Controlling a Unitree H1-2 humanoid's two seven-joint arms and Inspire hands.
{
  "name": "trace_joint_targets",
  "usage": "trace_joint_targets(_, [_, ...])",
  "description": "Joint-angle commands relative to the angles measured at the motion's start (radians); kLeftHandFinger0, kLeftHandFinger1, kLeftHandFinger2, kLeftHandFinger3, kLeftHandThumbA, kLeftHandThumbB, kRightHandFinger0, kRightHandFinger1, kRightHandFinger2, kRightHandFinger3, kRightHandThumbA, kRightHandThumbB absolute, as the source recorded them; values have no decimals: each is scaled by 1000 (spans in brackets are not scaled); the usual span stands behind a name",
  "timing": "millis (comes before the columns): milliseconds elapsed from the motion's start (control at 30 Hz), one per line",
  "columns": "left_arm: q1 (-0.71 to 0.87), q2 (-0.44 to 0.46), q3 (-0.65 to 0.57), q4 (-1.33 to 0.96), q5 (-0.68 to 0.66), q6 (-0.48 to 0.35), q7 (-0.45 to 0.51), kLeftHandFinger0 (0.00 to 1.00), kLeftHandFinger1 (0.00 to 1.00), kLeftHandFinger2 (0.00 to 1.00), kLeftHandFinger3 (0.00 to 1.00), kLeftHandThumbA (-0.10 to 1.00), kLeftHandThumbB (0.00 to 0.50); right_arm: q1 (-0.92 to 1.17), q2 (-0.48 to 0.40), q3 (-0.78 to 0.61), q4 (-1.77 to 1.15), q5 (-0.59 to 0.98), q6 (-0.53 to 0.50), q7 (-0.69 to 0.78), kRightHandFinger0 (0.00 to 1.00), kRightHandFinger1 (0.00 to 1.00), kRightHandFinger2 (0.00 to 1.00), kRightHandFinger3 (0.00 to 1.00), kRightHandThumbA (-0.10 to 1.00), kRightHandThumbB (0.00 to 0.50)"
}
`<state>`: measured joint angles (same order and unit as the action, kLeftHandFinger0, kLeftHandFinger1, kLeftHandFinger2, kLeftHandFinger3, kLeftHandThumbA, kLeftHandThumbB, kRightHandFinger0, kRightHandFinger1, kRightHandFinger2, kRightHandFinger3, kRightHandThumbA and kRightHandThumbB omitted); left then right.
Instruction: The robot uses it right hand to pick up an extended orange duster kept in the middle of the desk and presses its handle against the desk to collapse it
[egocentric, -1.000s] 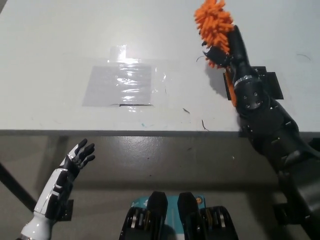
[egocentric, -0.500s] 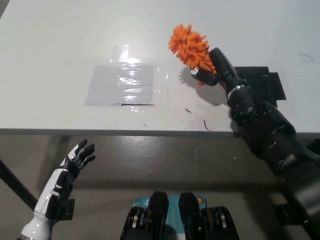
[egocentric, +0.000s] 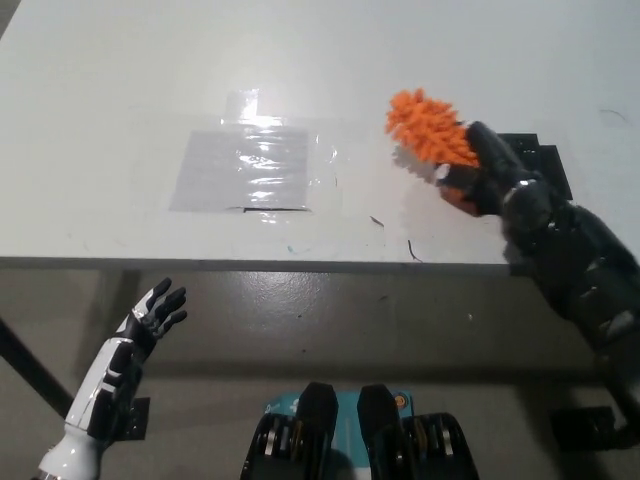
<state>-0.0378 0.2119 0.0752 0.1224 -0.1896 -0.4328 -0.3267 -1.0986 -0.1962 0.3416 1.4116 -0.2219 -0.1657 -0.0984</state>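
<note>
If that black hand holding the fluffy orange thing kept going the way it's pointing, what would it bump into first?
Probably the shiny clear plastic sheet taped to the white desk. The black right hand points toward picture left; depth is unclear.

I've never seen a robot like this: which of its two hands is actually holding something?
The black right hand, over the desk, is closed on the orange duster. The white left hand hangs below the desk edge, fingers spread, holding nothing.

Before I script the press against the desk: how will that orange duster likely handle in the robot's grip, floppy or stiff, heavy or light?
The orange duster has a shaggy head of soft strands, so that end probably flexes and cushions rather than pushes back. It looks light for its bulk: the right hand carries it alone above the desk. The handle is mostly hidden in the fist, so its stiffness cannot be judged.
</note>
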Motion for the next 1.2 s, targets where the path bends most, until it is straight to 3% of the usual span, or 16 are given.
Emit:
trace_joint_targets(0, [2,14,9,-26,-22,-37,5,1000,1000,1000,1000,1000,324,-32,-65,-49,5,17,-6,-47,0,45,98,48,71,135])
trace_joint_targets(100, [16,10,10,-35,-4,-36,18,1000,1000,1000,1000,1000,326,-105,-77,-46,-52,-18,-85,-79,0,156,408,234,-87,101])
trace_joint_targets(167, [18,5,11,-35,-8,-37,13,1000,1000,1000,1000,1000,316,-154,-98,-20,-91,-57,-120,-84,8,315,632,499,-63,118])
trace_joint_targets(200, [19,4,11,-34,-11,-37,12,1000,1000,1000,1000,1000,316,-175,-106,-6,-104,-76,-128,-86,12,346,662,571,-92,118])
trace_joint_targets(333, [27,6,13,-40,-11,-37,11,1000,1000,1000,1000,1000,317,-236,-132,60,-102,-146,-127,-49,45,327,580,565,-75,130])
trace_joint_targets(633, [37,12,8,-55,-12,-32,14,1000,1000,1000,1000,1000,328,-298,-129,153,-85,-203,-117,29,2,283,594,733,-100,151])
trace_joint_targets(667, [36,12,9,-54,-9,-34,15,1000,1000,1000,1000,1000,328,-306,-124,169,-82,-215,-98,53,34,335,654,793,-80,146])
trace_joint_targets(700, [34,13,9,-52,-8,-34,16,1000,1000,1000,1000,1000,327,-314,-120,183,-80,-225,-79,85,167,451,731,826,-6,125])
trace_joint_targets(733, [37,12,9,-52,-8,-33,16,1000,1000,1000,1000,1000,326,-318,-118,194,-79,-230,-62,121,188,471,715,788,9,121])
trace_joint_targets(767, [38,12,10,-50,-6,-37,15,1000,1000,1000,1000,1000,323,-326,-113,225,-79,-256,-46,170,572,784,918,945,114,141])
trace_joint_targets(800, [41,13,10,-54,-6,-34,16,1000,1000,1000,1000,1000,321,-333,-107,252,-70,-276,-25,213,907,1000,1000,1000,291,204])
trace_joint_targets(833, [43,12,8,-56,-7,-34,15,1000,1000,1000,1000,1000,319,-335,-106,272,-66,-290,-17,237,1000,1000,1000,1000,394,239])
trace_joint_targets(900, [30,11,9,-48,-17,-37,5,1000,1000,1000,1000,1000,309,-346,-102,318,-54,-321,6,319,1000,1000,1000,1000,566,307])
trace_joint_targets(933, [30,11,8,-49,-19,-37,4,1000,1000,1000,1000,1000,306,-346,-102,324,-54,-322,9,329,1000,1000,1000,1000,585,320])
trace_joint_targets(1000, [28,15,10,-51,-21,-34,11,1000,1000,1000,1000,1000,316,-341,-93,344,-48,-332,31,361,1000,1000,1000,1000,644,425])
trace_joint_targets(1167, [10,25,19,-43,-16,-36,15,1000,1000,1000,1000,1000,313,-346,-81,345,-14,-316,107,480,1000,1000,1000,1000,725,500])
